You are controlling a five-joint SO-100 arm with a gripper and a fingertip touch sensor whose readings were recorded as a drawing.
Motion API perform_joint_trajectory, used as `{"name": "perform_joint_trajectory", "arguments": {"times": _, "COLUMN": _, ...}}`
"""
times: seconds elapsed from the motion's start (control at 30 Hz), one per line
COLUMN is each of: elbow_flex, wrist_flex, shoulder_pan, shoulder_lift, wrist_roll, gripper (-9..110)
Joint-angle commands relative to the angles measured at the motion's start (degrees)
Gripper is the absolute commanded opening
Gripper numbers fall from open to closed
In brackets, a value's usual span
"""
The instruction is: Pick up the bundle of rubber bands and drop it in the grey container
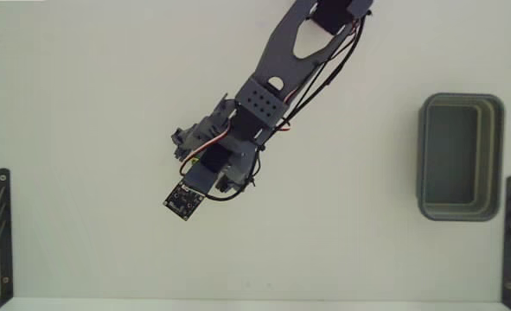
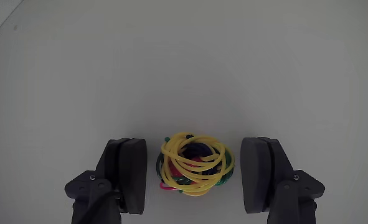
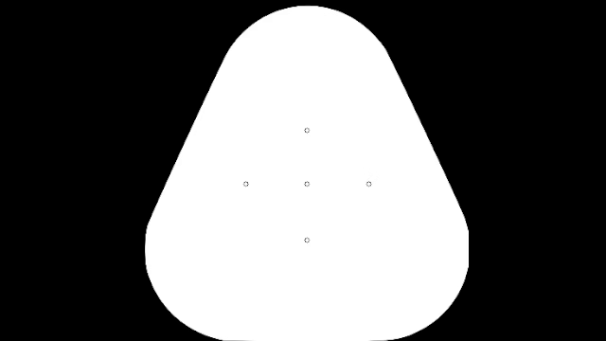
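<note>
Wrist view: pincer (image 2: 195,177) spread wide, holding nothing; bundle of rubber bands (image 2: 195,164), mostly yellow w/ green and red, lies on the white bench (image 2: 184,68) between the two dark fingers (image 2: 129,174), gap on each side. Fixed view from above: arm (image 1: 264,104) reaches in from top; grey container (image 1: 460,156) at right, well apart from the arm; bundle hidden under the arm.

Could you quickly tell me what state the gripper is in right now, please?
Gripper: open, fingers either side of the bundle of rubber bands, gaps visible on both sides, nothing gripped.
</note>
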Motion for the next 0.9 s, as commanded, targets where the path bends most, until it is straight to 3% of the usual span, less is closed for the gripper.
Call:
{"name": "perform_joint_trajectory", "arguments": {"times": 0.0, "elbow_flex": -0.2, "wrist_flex": -0.8, "shoulder_pan": 1.3, "shoulder_lift": 2.1, "wrist_roll": 0.0, "gripper": 90}}
{"name": "perform_joint_trajectory", "arguments": {"times": 0.87, "elbow_flex": -0.2, "wrist_flex": -0.8, "shoulder_pan": 1.3, "shoulder_lift": 2.1, "wrist_roll": 0.0, "gripper": 84}}
